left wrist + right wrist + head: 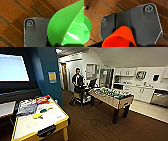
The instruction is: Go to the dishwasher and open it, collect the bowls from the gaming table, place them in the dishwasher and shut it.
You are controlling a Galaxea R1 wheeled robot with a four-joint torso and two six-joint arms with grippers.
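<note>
Head view first. Gaming table [25, 127], white top with yellow edging, stands close on the near side of the room, well apart from the dishwasher [160, 98], whose steel-grey front sits under the counter at the far side past the wood floor [95, 124]. I cannot tell whether its door stands open. Flat paddles [38, 115] and packets lie on the white top; no bowl is to be made out on it. Between gaming table and dishwasher stands the foosball table [111, 95], and beside that a person [78, 80] at a cart.

Left wrist view. Lime-green bowl [66, 26] looms large and close to the camera over wood floor. It looks carried by the left arm, though whether fingers pinch its rim, I cannot tell.

Right wrist view. Orange bowl [120, 37] sits just as close to this camera, over the same planking; the grip on it is likewise hidden. A green edge at the side is most likely the lime-green bowl [86, 30], near the orange one.

Judgement: collecting seems done; the carrying leg to the dishwasher is in hand. The next move calls for a drive past the foosball table's near end, both bowls kept level, then a stop square to the dishwasher.
</note>
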